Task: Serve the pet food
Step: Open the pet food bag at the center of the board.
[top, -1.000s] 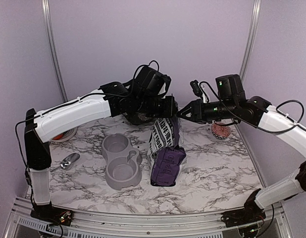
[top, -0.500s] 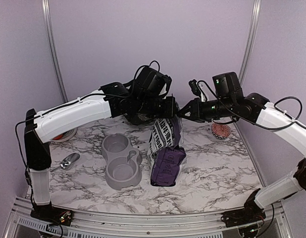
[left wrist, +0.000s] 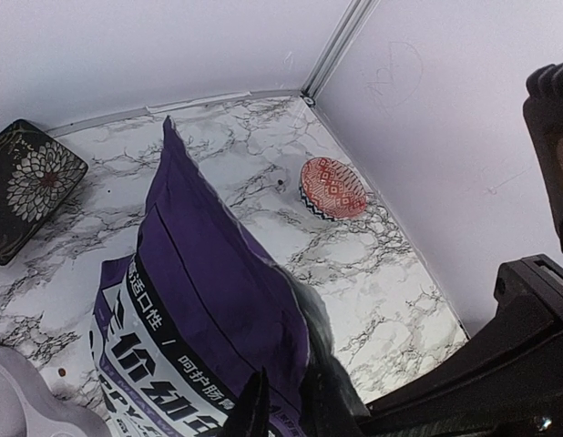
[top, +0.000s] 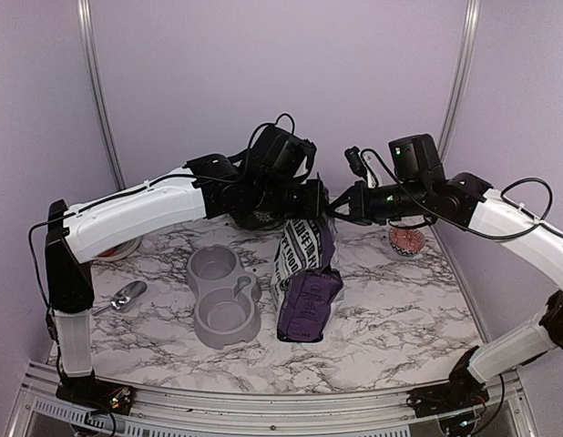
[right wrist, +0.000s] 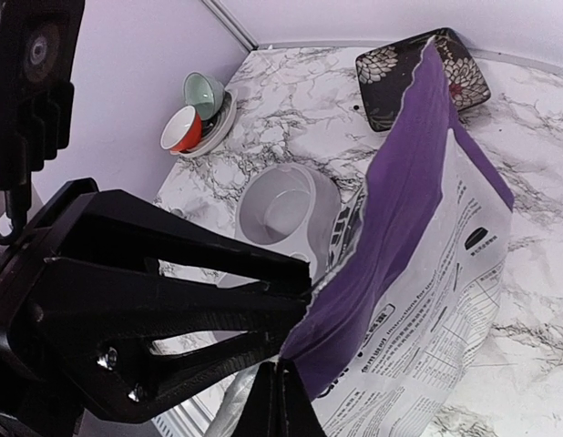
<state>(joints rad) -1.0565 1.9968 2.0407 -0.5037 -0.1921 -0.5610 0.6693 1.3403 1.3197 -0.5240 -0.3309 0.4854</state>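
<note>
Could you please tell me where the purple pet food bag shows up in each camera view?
Top view: the bag stands mid-table, between the two arms.
Left wrist: it fills the lower left and centre.
Right wrist: it runs from upper right to bottom centre.
Shared landmark: the grey double bowl, beside the bag in all three.
</note>
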